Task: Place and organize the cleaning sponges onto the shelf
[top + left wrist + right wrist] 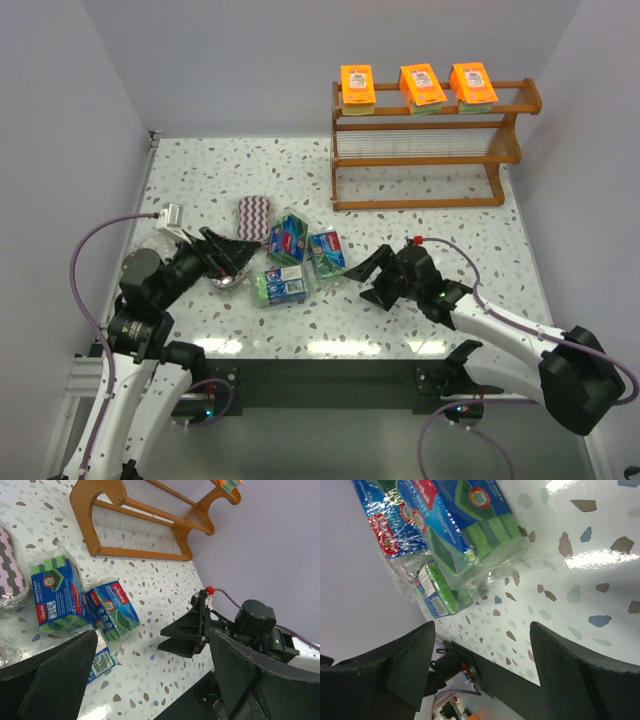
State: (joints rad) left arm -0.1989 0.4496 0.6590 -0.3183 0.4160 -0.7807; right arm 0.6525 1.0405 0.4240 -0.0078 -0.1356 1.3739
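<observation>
At ten o'clock from your right gripper (363, 281), its jaws standing apart and empty, blue-green plastic-wrapped sponge packs (326, 253) are lying. You're seemingly lining up on the nearest, with straddling it coming next.

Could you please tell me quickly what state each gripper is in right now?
Left gripper: open, holding nothing.
Right gripper: open, holding nothing.
</observation>
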